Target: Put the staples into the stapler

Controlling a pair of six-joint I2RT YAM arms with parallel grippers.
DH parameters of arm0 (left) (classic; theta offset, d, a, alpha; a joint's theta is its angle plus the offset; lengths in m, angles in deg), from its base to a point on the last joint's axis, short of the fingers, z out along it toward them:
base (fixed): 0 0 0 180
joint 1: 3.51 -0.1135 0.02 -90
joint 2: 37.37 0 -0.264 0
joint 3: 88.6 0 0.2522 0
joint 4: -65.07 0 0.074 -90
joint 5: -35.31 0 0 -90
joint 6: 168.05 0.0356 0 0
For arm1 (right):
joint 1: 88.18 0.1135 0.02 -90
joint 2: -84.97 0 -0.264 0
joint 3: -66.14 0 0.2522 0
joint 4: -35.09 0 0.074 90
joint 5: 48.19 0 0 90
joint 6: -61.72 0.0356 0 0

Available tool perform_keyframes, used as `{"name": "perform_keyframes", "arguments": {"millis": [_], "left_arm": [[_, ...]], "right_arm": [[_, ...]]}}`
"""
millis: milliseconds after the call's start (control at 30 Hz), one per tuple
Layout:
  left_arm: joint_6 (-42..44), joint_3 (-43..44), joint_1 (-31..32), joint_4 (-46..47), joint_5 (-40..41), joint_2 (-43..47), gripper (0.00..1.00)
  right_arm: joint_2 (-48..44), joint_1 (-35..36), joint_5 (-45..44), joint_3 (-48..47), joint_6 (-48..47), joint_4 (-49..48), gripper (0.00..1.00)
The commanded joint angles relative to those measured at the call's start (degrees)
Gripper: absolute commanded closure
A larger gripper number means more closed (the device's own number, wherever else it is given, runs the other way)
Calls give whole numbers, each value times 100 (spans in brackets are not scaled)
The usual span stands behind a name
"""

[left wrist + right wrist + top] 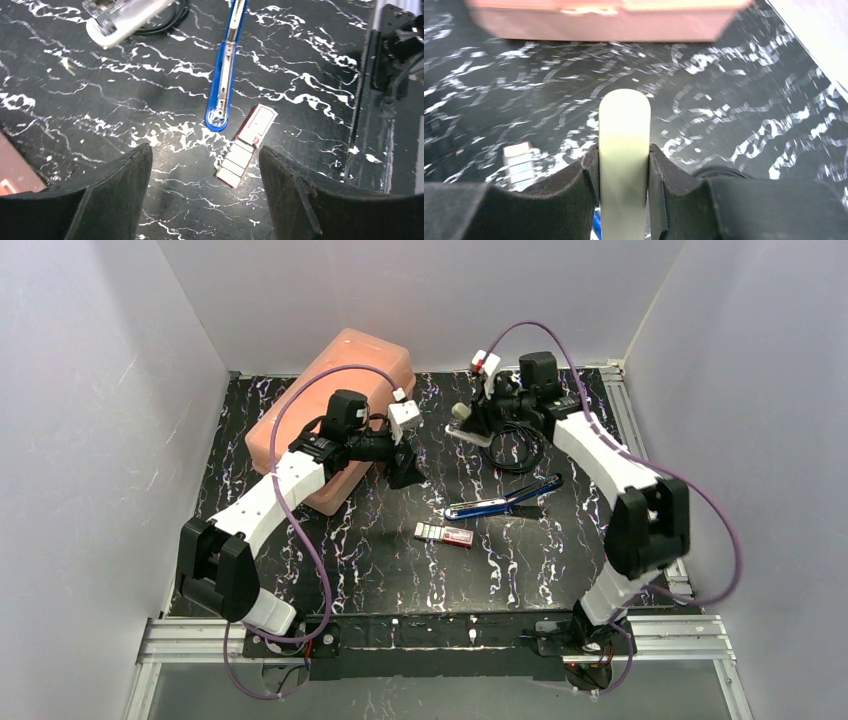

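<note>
The staples (443, 534) are a small pink-red box with its grey tray slid out, lying flat mid-table; they also show in the left wrist view (250, 145) and the right wrist view (519, 165). The blue stapler (500, 504) lies opened out just behind them, its metal rail facing up (225, 75). My left gripper (405, 472) hovers open above the table, left of the box, with nothing between its fingers (205, 190). My right gripper (478, 420) is at the back, shut on a pale cream rounded piece (624, 130).
A large salmon-pink plastic case (335, 410) stands at the back left, close beside my left arm. A coiled black cable (520, 450) lies under the right gripper. White walls close in the table on three sides.
</note>
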Motion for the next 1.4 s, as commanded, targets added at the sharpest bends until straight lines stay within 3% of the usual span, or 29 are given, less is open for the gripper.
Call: {"name": "perform_keyframes", "arguments": {"millis": [0,300,500,767,1000,1233,1367], "left_arm": [[30,206,-27,22,-988,-114,27],[-272,-259,8,1132,-1796,92,26],[-204,-340,183,1348,-1937,-71,42],[-118,-244,421,1650,-1908,-426,48],[-84,-181,509,1663,-1857,-651,59],[13,-252,509,1712,-1778,-655,55],[11,-283,509,1721,-1819,-686,67]], "right_arm": [[-840,110,1486,627,-649,248,93],[-1553,113,2462,1188,-735,444,96],[-1562,125,2769,1286,-816,459,97],[-1515,133,2933,1318,-857,488,97],[-1519,137,2938,1352,-908,516,98],[-1505,137,2956,1330,-1082,728,98],[-1520,142,2951,1315,-1080,719,98]]}}
